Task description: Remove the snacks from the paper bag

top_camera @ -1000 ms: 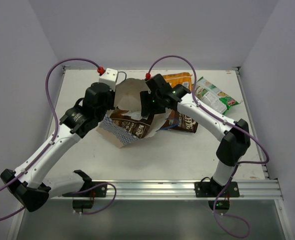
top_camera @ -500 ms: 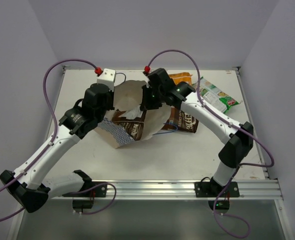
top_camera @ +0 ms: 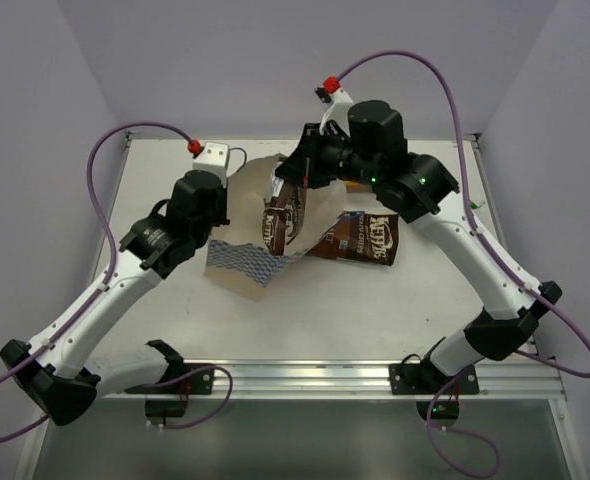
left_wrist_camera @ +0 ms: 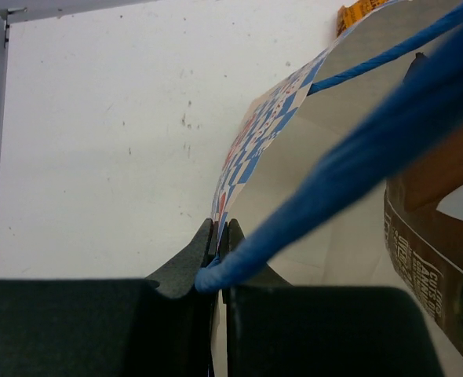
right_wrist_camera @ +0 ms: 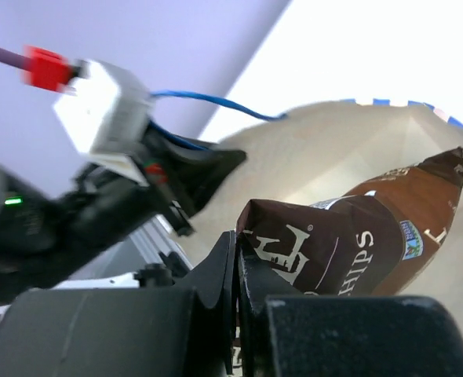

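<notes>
One brown chip packet (top_camera: 279, 222), newly pinched by the right gripper (right_wrist_camera: 237, 245), now rises from the mouth of the paper bag (top_camera: 237, 262), whose rim the left gripper (left_wrist_camera: 218, 236) clamps, so this snack is nearly out; a second brown packet (top_camera: 367, 238) lies just beside the bag.

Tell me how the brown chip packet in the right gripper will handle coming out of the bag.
Probably floppy: the brown chip packet creases and bends beyond the right gripper. Likely light, since a pinch on one edge carries it. Its glossy film may be slippery, so it could slide free.
</notes>
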Controlling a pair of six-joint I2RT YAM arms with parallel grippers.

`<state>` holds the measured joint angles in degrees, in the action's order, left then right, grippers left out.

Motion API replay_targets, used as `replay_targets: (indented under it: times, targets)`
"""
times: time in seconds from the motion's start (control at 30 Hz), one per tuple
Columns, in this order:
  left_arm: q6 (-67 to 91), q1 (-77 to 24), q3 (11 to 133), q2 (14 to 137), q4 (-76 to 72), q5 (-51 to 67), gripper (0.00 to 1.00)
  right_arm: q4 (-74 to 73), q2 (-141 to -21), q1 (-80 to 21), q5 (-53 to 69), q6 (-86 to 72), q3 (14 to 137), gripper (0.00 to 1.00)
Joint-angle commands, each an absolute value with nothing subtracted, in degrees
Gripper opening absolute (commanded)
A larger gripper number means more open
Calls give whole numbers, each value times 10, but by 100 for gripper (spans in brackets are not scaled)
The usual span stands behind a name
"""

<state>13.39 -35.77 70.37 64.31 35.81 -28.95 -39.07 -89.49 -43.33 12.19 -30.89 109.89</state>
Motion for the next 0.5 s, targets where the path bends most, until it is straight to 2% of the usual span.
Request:
replay_targets:
  times: [0.0,0.33,0.47]
  targets:
    - [157,-360,697,625,355,-289,0,-325,-859,-432,140,-314,1134,0]
    - [204,-360,680,627,402,-292,0,-270,-817,-432,150,-305,1186,0]
    - [228,-355,671,629,414,-294,0,-269,-777,-431,100,-276,1188,0]
